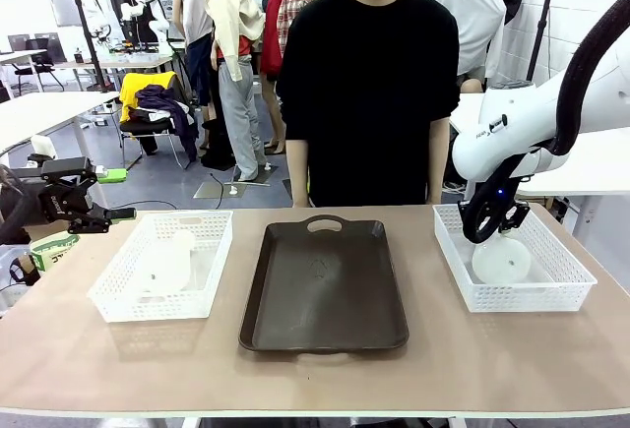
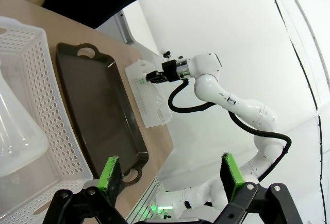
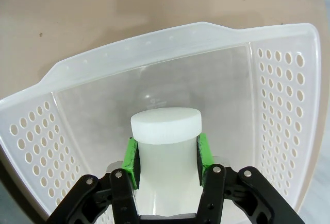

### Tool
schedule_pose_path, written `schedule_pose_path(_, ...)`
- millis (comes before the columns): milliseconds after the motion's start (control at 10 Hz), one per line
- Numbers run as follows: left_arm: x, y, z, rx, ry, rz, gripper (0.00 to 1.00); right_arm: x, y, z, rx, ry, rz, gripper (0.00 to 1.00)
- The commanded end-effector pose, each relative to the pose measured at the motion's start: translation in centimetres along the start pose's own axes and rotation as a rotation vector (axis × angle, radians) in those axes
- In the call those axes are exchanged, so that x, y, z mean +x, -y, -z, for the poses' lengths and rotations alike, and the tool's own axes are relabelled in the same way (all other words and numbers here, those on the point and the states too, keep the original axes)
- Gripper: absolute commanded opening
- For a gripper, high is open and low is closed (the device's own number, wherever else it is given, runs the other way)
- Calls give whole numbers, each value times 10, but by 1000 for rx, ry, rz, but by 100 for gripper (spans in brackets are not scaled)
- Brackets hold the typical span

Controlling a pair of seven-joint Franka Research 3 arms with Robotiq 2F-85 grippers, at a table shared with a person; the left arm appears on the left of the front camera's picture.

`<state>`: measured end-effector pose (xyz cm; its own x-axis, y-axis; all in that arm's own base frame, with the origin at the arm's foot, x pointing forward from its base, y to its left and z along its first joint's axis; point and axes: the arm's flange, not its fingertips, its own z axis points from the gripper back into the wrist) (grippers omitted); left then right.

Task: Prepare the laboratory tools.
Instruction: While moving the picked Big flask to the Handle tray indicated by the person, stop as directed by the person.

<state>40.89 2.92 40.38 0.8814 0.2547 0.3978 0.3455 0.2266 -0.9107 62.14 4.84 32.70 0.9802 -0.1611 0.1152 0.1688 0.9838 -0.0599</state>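
One frosted-white conical flask [image 1: 500, 261] lies in the right white mesh basket [image 1: 566, 275]. My right gripper [image 1: 489, 223] is down in that basket, shut on the flask's neck. In the right wrist view the green pads [image 3: 131, 157] press both sides of the neck of the flask [image 3: 165, 126], just under its rim. A second flask [image 1: 165, 261] lies in the left basket [image 1: 123, 305]. My left gripper [image 1: 113, 215] hovers open off the table's left edge, beside that basket. In the left wrist view this gripper [image 2: 170, 172] holds nothing, and the flask [image 2: 15, 131] shows at the left.
A dark brown tray [image 1: 325, 285] with handles lies between the two baskets. A person in black stands at the far edge behind it, hands down. The left wrist view shows the tray [image 2: 98, 105], the left basket's wall [image 2: 46, 105] and the right arm [image 2: 216, 80] at the far basket [image 2: 147, 98].
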Motion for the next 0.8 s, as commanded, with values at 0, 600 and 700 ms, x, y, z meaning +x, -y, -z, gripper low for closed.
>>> schedule_pose_path(0, 1, 0, 1, -26, 25, 8, 100, 0, -1, 0, 0, 0, -10, 0)
schedule_pose_path(600, 1, 0, 1, -26, 25, 8, 100, 4, -2, -33, -73, -5, -20, 0)
schedule_pose_path(700, 1, 0, 1, -26, 25, 8, 100, 7, 3, -44, -85, 5, -10, 0)
